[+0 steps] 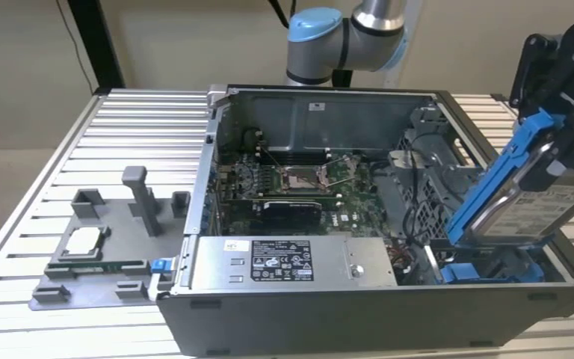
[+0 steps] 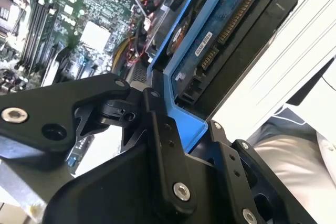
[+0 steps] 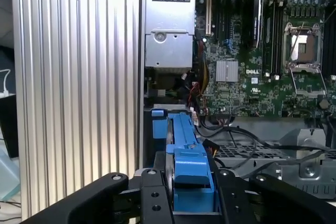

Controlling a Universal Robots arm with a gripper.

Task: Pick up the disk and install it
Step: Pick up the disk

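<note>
My gripper [image 1: 563, 146] is shut on the disk [image 1: 531, 206], a silver-grey drive in a bright blue carrier frame. The disk hangs tilted on edge over the drive bay [image 1: 486, 271] at the open computer case's corner, on the exterior view's right. Its lower end is close to the bay's blue parts; whether they touch I cannot tell. In the second wrist view the black fingers [image 2: 157, 129] clamp the carrier's end, with the disk's [image 2: 210, 40] connector side showing. The first wrist view looks along the blue carrier [image 3: 184, 145] held between the fingers [image 3: 152, 198].
The case [image 1: 367, 314] lies open on a slatted metal table [image 1: 137, 134]. Inside are the motherboard [image 1: 297, 179], the grey power-supply box [image 1: 277, 262] and loose cables [image 3: 236, 129] beside the bay. A grey fixture [image 1: 98, 247] with a small square chip stands at the exterior view's left.
</note>
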